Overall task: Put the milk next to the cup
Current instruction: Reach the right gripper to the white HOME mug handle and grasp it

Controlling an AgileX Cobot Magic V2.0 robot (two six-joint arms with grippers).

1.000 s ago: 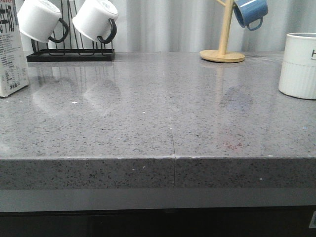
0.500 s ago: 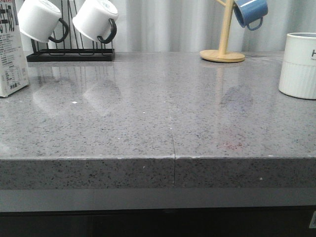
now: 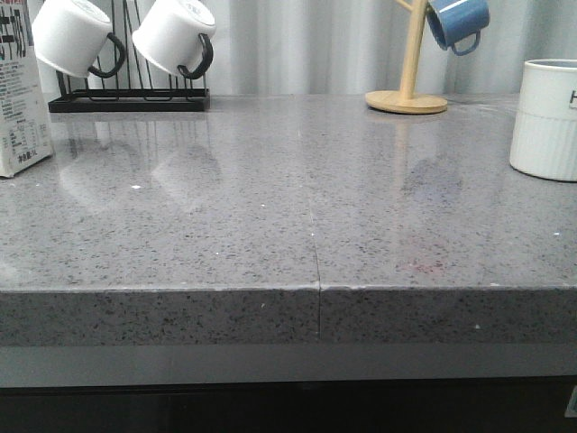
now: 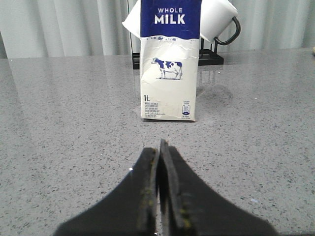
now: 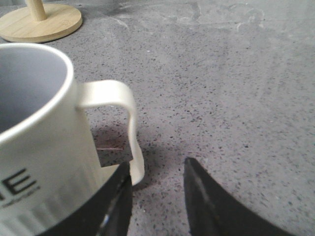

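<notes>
The milk [image 3: 18, 99], a tall white carton with a dark blue top, stands at the far left of the grey counter. In the left wrist view the milk [image 4: 170, 64] stands upright straight ahead of my left gripper [image 4: 160, 147], which is shut, empty and a short way off it. The cup [image 3: 545, 117], cream-white with a ribbed lower half, stands at the far right. In the right wrist view the cup [image 5: 34, 147] is close up. My right gripper [image 5: 158, 167] is open, with the cup's handle [image 5: 130, 123] just by one finger. Neither gripper shows in the front view.
A black rack [image 3: 126, 101] at the back left holds two white mugs with black handles [image 3: 77, 36] [image 3: 176, 36]. A wooden mug tree [image 3: 406, 101] with a blue mug [image 3: 458, 23] stands at the back right. The counter's front edge [image 3: 315, 289] is near.
</notes>
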